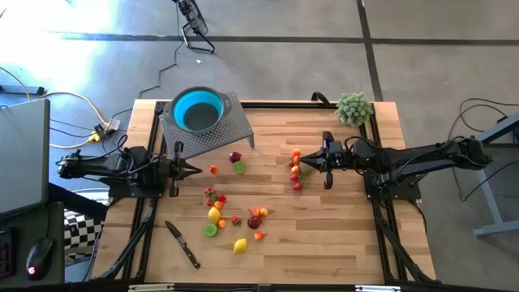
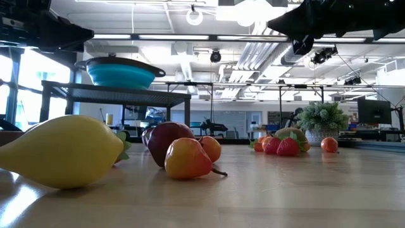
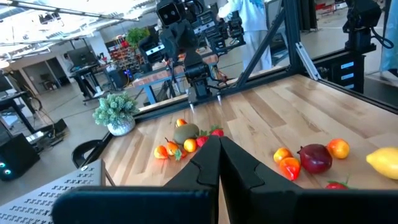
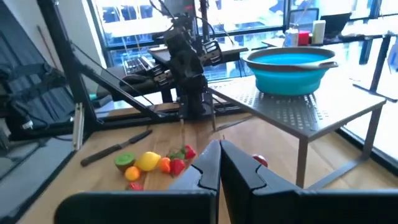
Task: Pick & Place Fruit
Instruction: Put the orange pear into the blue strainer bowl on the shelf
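Several small fruits lie scattered on the wooden table: a red and orange cluster [image 1: 295, 169], a maroon one [image 1: 235, 157] beside a lime green one [image 1: 239, 168], and a group around a yellow one [image 1: 214, 214]. A lemon [image 1: 240, 246] lies nearest the front edge, large in the low view [image 2: 63, 152]. The teal bowl [image 1: 197, 111] stands on a grey perforated stand [image 1: 239, 126] at the far left. My left gripper [image 1: 197, 169] is shut and empty, left of the fruits [image 3: 219, 140]. My right gripper [image 1: 306, 162] is shut and empty, just right of the red cluster [image 4: 219, 144].
A black-handled knife [image 1: 182, 243] lies near the front left. A fuzzy pale green plant ball [image 1: 353, 108] sits at the far right corner. The table's black frame rails run along both sides. Bare wood lies at the front right.
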Available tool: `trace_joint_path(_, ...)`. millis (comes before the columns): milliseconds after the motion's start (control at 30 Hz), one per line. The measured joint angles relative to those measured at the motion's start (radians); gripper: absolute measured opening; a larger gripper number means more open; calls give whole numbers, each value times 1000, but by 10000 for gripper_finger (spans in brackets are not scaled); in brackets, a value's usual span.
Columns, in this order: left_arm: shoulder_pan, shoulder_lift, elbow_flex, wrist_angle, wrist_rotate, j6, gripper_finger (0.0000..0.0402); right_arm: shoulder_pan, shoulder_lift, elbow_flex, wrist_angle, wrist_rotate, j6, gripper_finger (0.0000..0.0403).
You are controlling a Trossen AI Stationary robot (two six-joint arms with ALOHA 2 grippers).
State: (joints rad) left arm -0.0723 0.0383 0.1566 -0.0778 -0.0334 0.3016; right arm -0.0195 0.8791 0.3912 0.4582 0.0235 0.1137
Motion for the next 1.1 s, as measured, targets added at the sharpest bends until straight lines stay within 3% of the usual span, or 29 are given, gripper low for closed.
trace_joint_path(300, 0, 0, 0, 0, -1, 0, 1, 0, 0, 2, -22, 117, 108, 2)
trace_joint_path(633, 0, 0, 0, 0, -3, 0, 1, 2, 75, 183, -406, 225, 153, 2)
trace_joint_path(1100, 0, 0, 0, -1, -4, 0, 1, -6, 291, 405, -724, 231, 152, 2)
